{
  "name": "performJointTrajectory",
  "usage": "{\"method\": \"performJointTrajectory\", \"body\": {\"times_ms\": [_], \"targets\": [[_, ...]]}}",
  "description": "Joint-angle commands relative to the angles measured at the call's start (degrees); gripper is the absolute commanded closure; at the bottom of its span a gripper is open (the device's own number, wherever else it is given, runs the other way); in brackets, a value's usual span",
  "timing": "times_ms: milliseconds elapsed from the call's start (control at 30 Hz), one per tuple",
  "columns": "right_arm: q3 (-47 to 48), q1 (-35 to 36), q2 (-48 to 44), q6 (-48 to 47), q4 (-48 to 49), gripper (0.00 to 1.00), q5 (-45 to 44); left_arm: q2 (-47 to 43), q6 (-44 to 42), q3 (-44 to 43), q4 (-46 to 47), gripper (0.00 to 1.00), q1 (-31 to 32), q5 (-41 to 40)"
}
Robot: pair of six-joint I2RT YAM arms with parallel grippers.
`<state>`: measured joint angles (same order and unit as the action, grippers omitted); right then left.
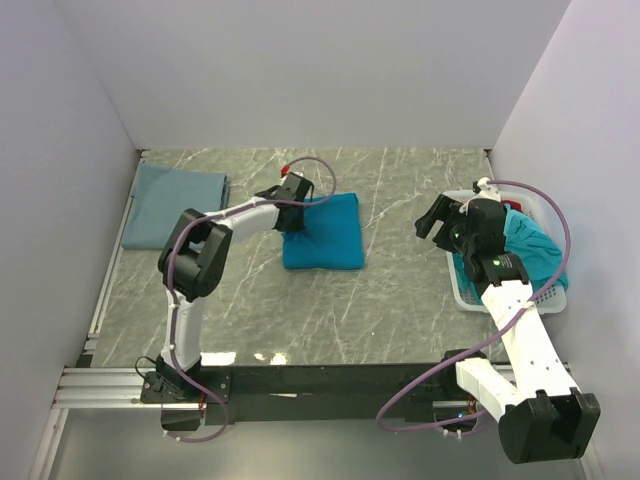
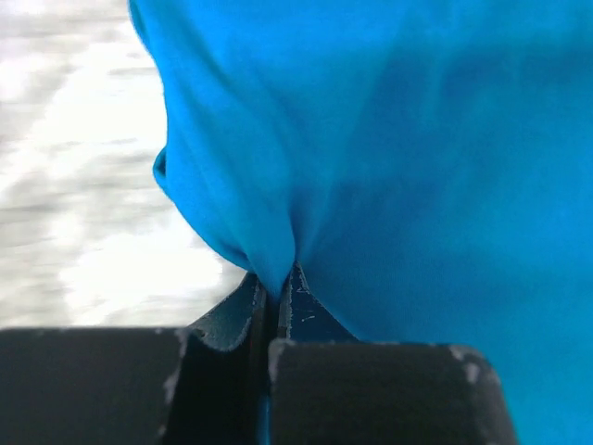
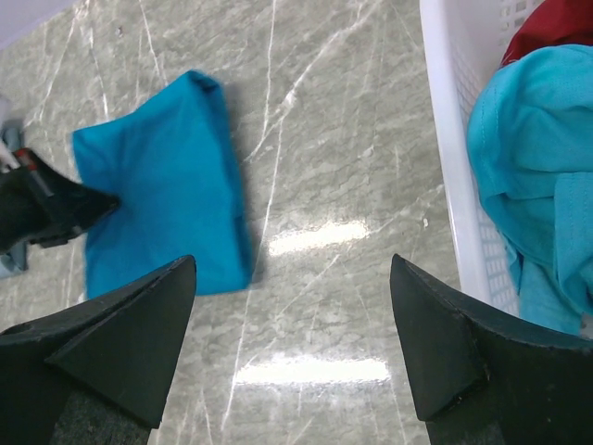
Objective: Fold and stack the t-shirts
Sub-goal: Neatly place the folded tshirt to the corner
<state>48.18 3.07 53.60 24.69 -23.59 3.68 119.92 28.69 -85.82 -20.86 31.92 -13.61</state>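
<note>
Near the middle of the marble tabletop [image 1: 400, 300] lies a folded teal t-shirt [image 1: 325, 235], a roughly square bundle. The left fingers [image 1: 292, 212] sit at its left edge, and the left wrist view shows them pressed together with a pinch of the teal cloth caught between them – the fabric puckers into folds right at the tips [image 2: 287, 311]. The rest of that shirt fills most of that view, with blurred tabletop to the left.

At the far left of the tabletop, well apart from the teal one, a grey-blue t-shirt [image 1: 172, 205] lies folded flat against the wall.

On the right side stands a white perforated basket [image 1: 462, 295] holding a crumpled teal shirt [image 1: 535, 255]; from the right wrist we also see a bit of a red shirt [image 3: 556, 28] at the basket's far corner, behind the teal cloth [image 3: 537, 176]. We cannot tell how many teal shirts are in the heap.

The right fingers [image 1: 430, 218] hang in the air just left of the basket, spread wide and holding nothing – between them the right wrist view shows bare tabletop, the basket wall [image 3: 445, 139] to the right and the folded teal t-shirt [image 3: 162, 185] to the left.
</note>
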Motion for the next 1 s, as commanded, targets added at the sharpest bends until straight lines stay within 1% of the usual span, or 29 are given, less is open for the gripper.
{"method": "performJointTrajectory", "body": {"times_ms": [0,33,67,133,233,400,500,633,867,967], "targets": [[-1.07,-0.26,-0.96,-1.75,2.24,0.09,-1.4,-3.72,-7.85,3.2,-1.81,1.0,-2.74,-6.85],[-0.99,-0.26,-0.87,-1.83,2.24,0.09,-1.4,-4.25,-8.03,3.55,-1.9,1.0,-3.7,-10.35],[-1.07,-0.35,-0.87,-2.01,2.32,0.09,-1.48,-5.12,-8.03,4.16,-1.99,1.0,-4.32,-11.78],[-1.16,-0.26,-0.78,-2.01,2.32,0.09,-1.92,-6.27,-8.82,5.05,-1.2,1.0,-6.07,-12.76],[-1.08,-0.34,-0.43,-2.27,2.41,0.09,-2.63,-8.73,-10.14,7.24,0.73,1.0,-7.4,-16.97],[-1.16,-0.35,0.18,-2.45,2.59,0.09,-3.42,-11.19,-14.96,9.09,2.22,1.0,-9.07,-21.54],[-1.07,-0.26,0.71,-2.63,2.33,0.09,-3.6,-12.77,-17.69,10.32,4.33,1.0,-9.95,-21.47],[-1.07,-0.26,0.89,-2.71,2.24,0.09,-3.6,-15.15,-18.84,10.32,5.48,1.0,-11.53,-20.06],[-1.16,-0.26,0.98,-2.8,2.24,0.09,-3.6,-14.36,-18.85,7.69,3.2,1.0,-12.5,-24.97],[-1.25,-0.35,1.06,-2.71,2.41,0.09,-3.6,-14.71,-18.75,8.21,3.63,1.0,-12.59,-23.58]]}}
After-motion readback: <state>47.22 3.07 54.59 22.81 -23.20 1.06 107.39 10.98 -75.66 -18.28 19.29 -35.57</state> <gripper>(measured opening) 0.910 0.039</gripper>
